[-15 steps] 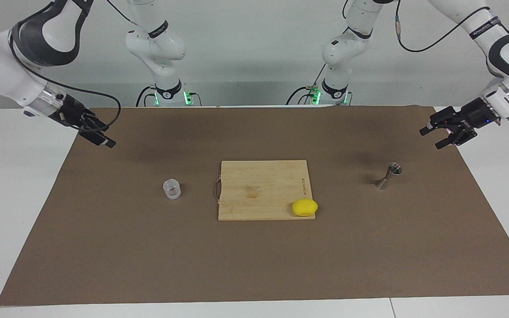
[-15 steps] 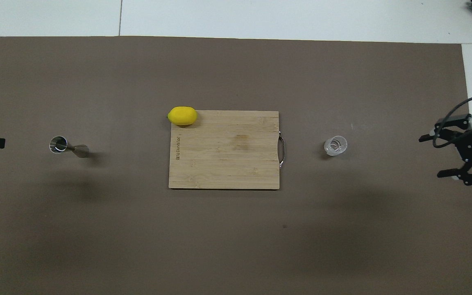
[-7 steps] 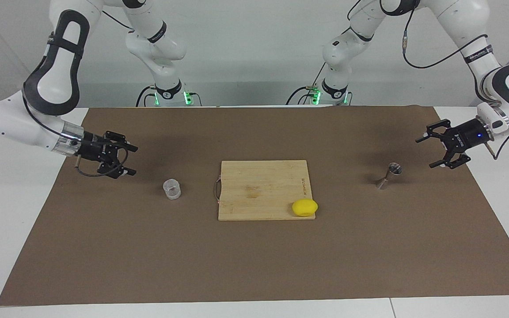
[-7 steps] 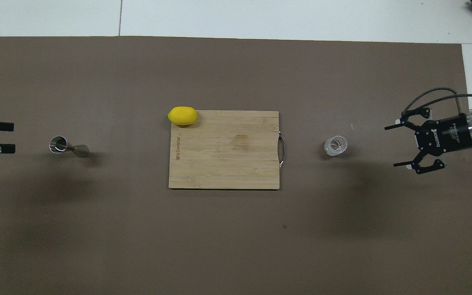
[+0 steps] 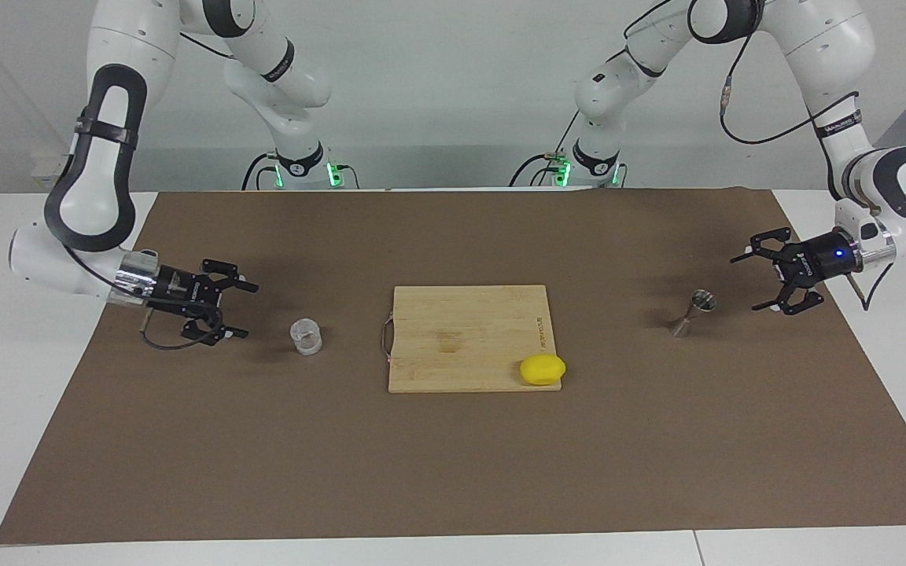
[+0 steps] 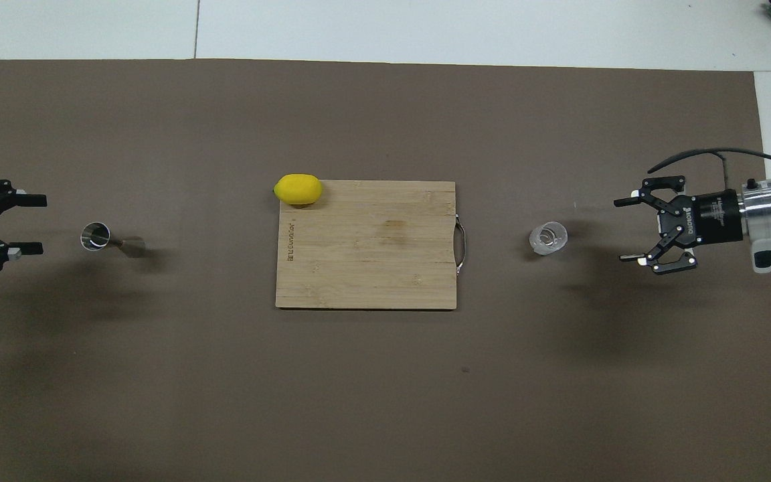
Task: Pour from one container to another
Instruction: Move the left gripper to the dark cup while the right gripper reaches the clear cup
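Here the clear cup (image 5: 306, 336) stands upright on the brown mat (image 5: 453, 464) beside the cutting board's (image 5: 469, 338) handle (contents can't be told). The right gripper (image 5: 241, 310), jaws spread, is near it. The jigger (image 5: 693, 312) stands toward the left arm's end, the left gripper (image 5: 748, 281) spread nearby. A lemon (image 5: 542, 369) sits on the board's corner.

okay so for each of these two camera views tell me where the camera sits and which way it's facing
Facing view: high across the table, looking back at the robots; both arms show whole, bases at the top, right gripper open by the cup, left gripper open by the jigger.
Overhead view: above the robots' end, looking steeply down and forward; only the wrists and grippers show, at the side edges.
Shared: cup, jigger, board, lemon, both grippers, half a turn apart.
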Robot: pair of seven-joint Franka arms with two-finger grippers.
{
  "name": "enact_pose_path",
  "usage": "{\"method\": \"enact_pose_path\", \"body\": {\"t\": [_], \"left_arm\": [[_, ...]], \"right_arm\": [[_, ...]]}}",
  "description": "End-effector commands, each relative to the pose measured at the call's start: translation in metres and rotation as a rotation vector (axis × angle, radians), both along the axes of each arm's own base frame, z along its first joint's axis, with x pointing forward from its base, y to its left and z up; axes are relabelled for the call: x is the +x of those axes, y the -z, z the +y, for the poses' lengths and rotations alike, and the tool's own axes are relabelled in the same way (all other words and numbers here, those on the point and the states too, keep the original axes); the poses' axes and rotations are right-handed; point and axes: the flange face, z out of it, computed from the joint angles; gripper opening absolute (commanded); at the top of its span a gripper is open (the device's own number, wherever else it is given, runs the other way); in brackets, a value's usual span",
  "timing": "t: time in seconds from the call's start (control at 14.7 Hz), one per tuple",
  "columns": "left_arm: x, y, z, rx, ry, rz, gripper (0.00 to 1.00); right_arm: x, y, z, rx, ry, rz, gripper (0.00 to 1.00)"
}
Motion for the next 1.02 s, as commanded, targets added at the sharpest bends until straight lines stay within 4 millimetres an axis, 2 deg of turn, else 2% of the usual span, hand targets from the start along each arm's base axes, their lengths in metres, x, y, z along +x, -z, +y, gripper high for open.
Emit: {"method": "enact_pose_path", "body": {"t": [0.0, 0.27, 0.41, 0.61, 0.82, 0.95], "left_arm": [[-0.007, 0.034, 0.001, -0.184, 0.044, -0.143, 1.00], [-0.013, 0.061, 0.003, -0.254, 0.070, -0.227, 1.00], [-0.020, 0.086, 0.001, -0.318, 0.064, -0.269, 1.00], [-0.022, 0.116, 0.001, -0.367, 0.053, -0.316, 1.00], [-0.026, 0.131, 0.009, -0.371, 0.028, -0.326, 1.00], [-0.027, 0.135, 0.002, -0.388, 0.023, -0.348, 1.00]], "right_arm": [[-0.004, 0.020, -0.001, 0.053, 0.039, 0.028, 1.00], [-0.005, 0.058, 0.007, 0.134, -0.001, 0.004, 1.00], [-0.003, 0.067, 0.016, 0.159, 0.004, 0.006, 1.00], [-0.002, 0.094, 0.018, 0.187, -0.014, 0.001, 1.00], [0.004, 0.094, 0.022, 0.203, -0.010, -0.010, 1.00], [0.009, 0.096, 0.024, 0.212, 0.031, -0.023, 1.00]]}}
